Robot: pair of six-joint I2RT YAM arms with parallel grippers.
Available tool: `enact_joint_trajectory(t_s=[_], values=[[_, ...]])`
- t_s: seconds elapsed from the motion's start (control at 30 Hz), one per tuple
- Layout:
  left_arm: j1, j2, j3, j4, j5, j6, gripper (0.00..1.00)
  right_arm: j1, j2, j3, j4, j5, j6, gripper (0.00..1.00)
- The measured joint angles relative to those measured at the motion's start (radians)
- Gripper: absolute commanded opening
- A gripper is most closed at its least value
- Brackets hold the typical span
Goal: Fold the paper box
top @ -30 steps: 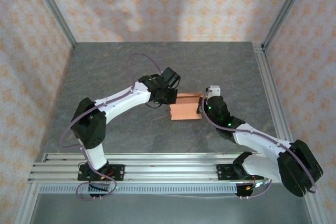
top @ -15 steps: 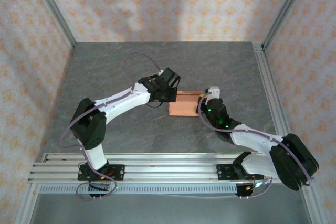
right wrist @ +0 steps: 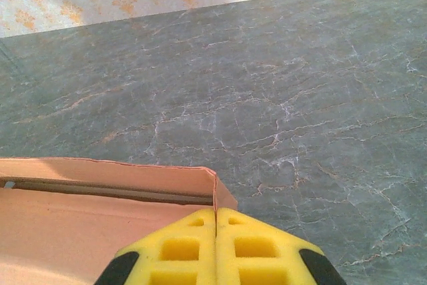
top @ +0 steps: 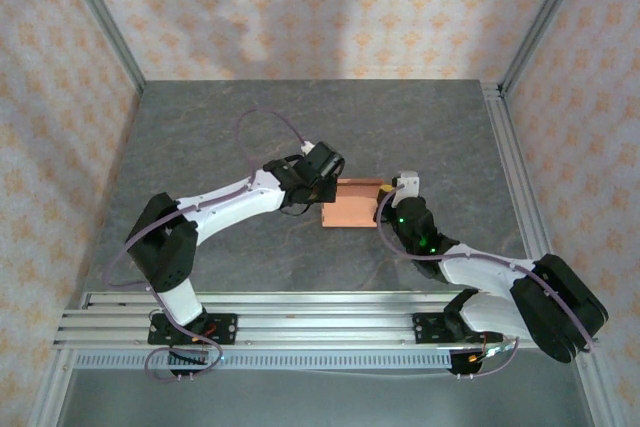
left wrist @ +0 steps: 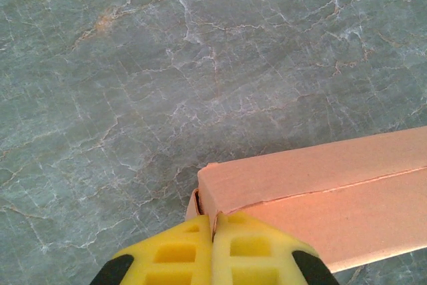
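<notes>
The paper box (top: 352, 207), a salmon-pink card shell, lies near the middle of the table between both grippers. In the left wrist view my left gripper (left wrist: 213, 228) is shut, its yellow fingers (left wrist: 173, 251) pinching a thin card edge at the corner of the paper box (left wrist: 320, 178), whose folded top shows a crease line. From above, the left gripper (top: 325, 199) sits at the box's left end. My right gripper (right wrist: 216, 215) is shut on the upright end wall of the paper box (right wrist: 93, 231), whose inside is open to the camera. In the top view the right gripper (top: 384, 203) meets the box's right end.
The grey marbled table (top: 230, 137) stretches around the box. Patterned walls (top: 300, 7) enclose the back and sides. An aluminium rail (top: 300, 312) runs along the near edge by the arm bases, and another rail (top: 515, 177) lines the right side.
Both arms have stayed at about the same height, with the grippers hardly shifting. The box stays pinched at both ends and has hardly moved.
</notes>
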Motion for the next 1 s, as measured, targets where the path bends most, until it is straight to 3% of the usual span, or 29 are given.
enact_joint_trajectory(t_s=[0.5, 1.0], values=[[-0.047, -0.051, -0.111, 0.128, -0.079, -0.001, 0.00, 0.002, 0.002, -0.032, 0.063, 0.008, -0.010, 0.00], [-0.064, -0.074, -0.180, 0.294, -0.190, 0.035, 0.00, 0.002, 0.108, -0.039, 0.232, 0.041, -0.067, 0.00]])
